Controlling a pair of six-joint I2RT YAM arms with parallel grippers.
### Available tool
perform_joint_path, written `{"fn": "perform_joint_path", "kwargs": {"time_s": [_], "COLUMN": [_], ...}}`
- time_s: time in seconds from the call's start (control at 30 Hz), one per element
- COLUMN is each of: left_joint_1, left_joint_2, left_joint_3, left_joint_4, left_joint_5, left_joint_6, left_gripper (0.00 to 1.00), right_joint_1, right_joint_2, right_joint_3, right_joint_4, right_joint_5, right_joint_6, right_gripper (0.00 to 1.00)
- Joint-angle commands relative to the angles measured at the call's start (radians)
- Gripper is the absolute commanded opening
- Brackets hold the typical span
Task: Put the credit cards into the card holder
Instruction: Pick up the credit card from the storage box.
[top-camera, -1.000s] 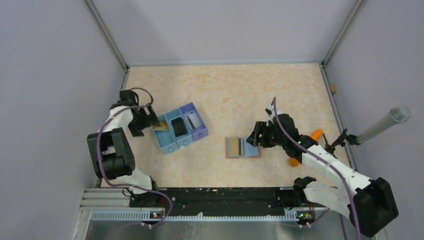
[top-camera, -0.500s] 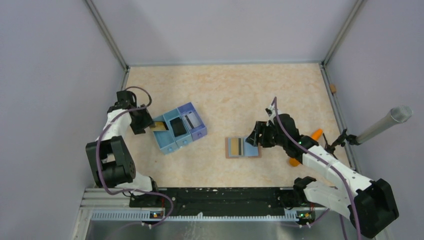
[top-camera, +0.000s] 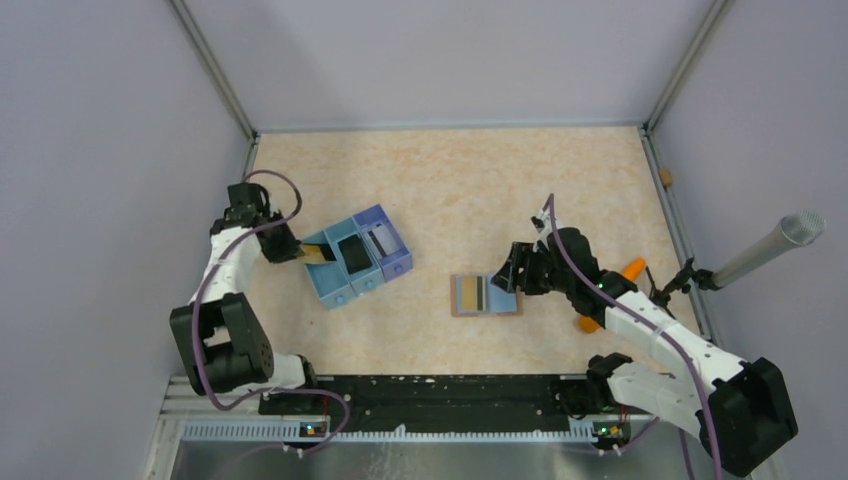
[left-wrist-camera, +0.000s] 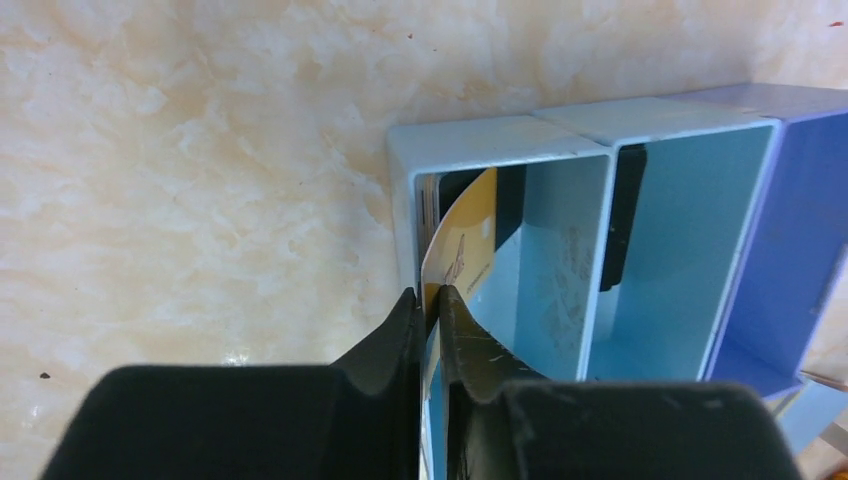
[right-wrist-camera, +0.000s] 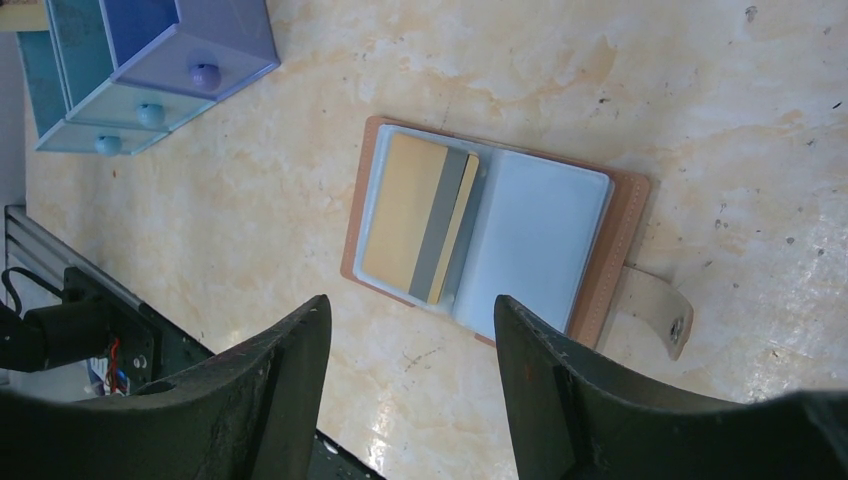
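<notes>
Overhead: left gripper (top-camera: 292, 250) at the left end of the blue box (top-camera: 372, 252); the card holder (top-camera: 485, 296) lies open right of that box, right gripper (top-camera: 504, 273) at its edge. Left wrist: jaws pinch a bowed yellow card (left-wrist-camera: 462, 250) (edge grip only), which could slip or snag the box wall. Right wrist: jaws wide, empty.

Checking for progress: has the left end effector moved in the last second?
Yes: the left end effector has risen slightly, now shut on the yellow card.
</notes>
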Motion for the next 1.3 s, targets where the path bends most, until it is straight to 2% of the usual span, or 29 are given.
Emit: {"fn": "perform_joint_path", "kwargs": {"time_s": [0.0,0.1,0.2,0.37,0.6,0.7,0.8,0.93,1.1,1.17,1.27], "left_joint_1": [0.008,0.008,0.008,0.008,-0.036,-0.149,-0.352,-0.552,-0.702,-0.761,-0.846], "left_joint_2": [-0.099,-0.152,-0.195,-0.265,-0.355,-0.357,-0.335,-0.293,-0.245,-0.212,-0.173], "left_joint_3": [-0.026,-0.041,-0.047,-0.034,0.042,0.094,0.131,0.133,0.091,0.091,0.093], "left_joint_4": [-0.004,-0.007,-0.015,-0.034,-0.048,-0.077,-0.091,-0.068,0.011,-0.010,-0.051], "left_joint_5": [-0.014,-0.015,-0.010,0.046,0.213,0.252,0.299,0.502,0.741,0.788,0.804], "left_joint_6": [0.008,0.012,0.011,0.015,0.004,0.038,0.075,0.102,0.135,0.169,0.223], "left_gripper": [0.10,0.07,0.00,0.00,0.00,0.00,0.00,0.00,0.00,0.00,0.00], "right_joint_1": [-0.009,-0.009,-0.008,-0.008,-0.009,-0.009,-0.009,-0.007,-0.008,-0.006,0.024], "right_joint_2": [-0.007,-0.005,-0.004,-0.009,-0.064,-0.086,-0.097,-0.102,-0.099,-0.080,-0.055], "right_joint_3": [0.021,0.032,0.040,0.056,0.089,0.099,0.115,0.134,0.121,0.108,0.093], "right_joint_4": [0.013,0.006,-0.004,-0.027,-0.047,-0.030,-0.011,0.007,0.077,0.127,0.172], "right_joint_5": [-0.007,-0.006,-0.003,0.012,-0.007,-0.078,-0.200,-0.381,-0.609,-0.687,-0.712], "right_joint_6": [-0.003,-0.005,-0.007,-0.014,-0.078,-0.111,-0.152,-0.184,-0.159,-0.128,-0.098], "right_gripper": [0.60,0.60,0.60,0.59,0.62,0.63,0.64,0.64,0.65,0.65,0.65]}}
